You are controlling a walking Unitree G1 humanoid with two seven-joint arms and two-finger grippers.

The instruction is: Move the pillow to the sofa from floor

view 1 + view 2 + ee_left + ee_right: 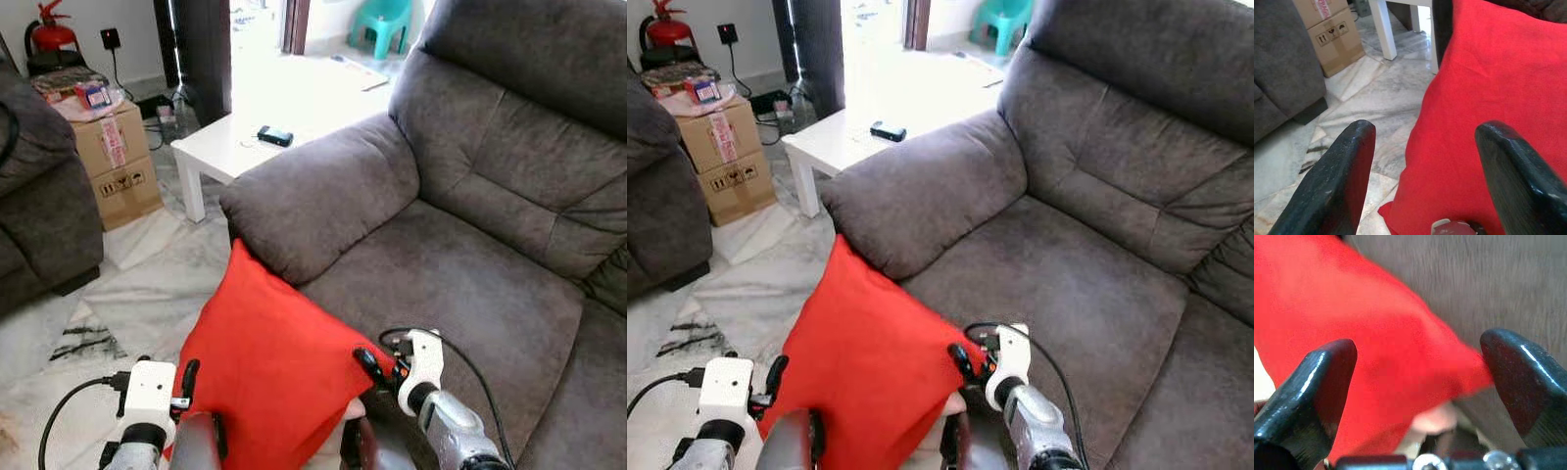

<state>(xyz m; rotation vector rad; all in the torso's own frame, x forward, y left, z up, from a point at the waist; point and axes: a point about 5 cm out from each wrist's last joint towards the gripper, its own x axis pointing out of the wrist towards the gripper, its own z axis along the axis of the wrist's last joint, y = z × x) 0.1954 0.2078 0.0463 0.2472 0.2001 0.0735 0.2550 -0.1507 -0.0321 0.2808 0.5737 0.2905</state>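
Left eye view: pillow (265, 372) raised beside sofa (460, 284), unplaced; I hold left gripper (1420, 166) and right gripper (1415, 377) fingers spread around it.

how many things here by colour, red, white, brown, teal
red: 2, pillow and fire extinguisher
white: 1, table
brown: 2, cardboard boxes stacked
teal: 1, chair
total: 6

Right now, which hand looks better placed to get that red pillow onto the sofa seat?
Probably the right hand: it touches the pillow's corner beside the sofa seat. The left hand is floor-side.
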